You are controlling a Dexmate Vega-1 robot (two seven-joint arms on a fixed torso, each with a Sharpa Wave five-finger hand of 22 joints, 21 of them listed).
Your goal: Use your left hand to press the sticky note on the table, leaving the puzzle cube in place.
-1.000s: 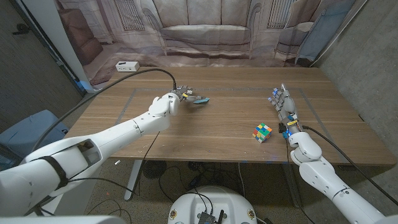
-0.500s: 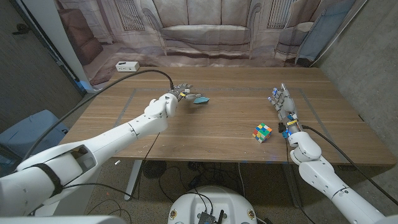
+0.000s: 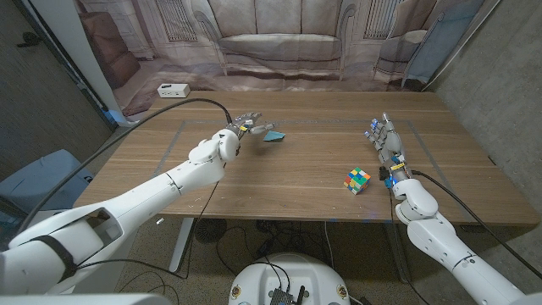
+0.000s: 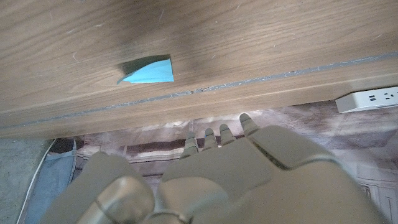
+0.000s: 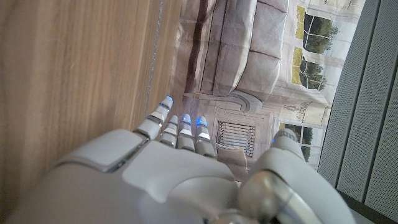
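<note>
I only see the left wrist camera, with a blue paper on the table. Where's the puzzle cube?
Observer: The puzzle cube sits on the table's right part, near the right hand, well apart from the sticky note.
Operator: Is the other hand holding it?
Observer: No, the right hand holds nothing, fingers apart, beside the cube.
Operator: Is my hand on the paper?
Observer: The head view shows the left hand right beside the note, fingers spread; whether they touch it I cannot tell.

Left arm: extended far forward across desk (image 3: 279, 182); left robot hand (image 3: 246, 125) raised, fingers spread, empty. Right arm: bent near desk's right edge; right robot hand (image 3: 385, 138) fingers straight, together, empty.
</note>
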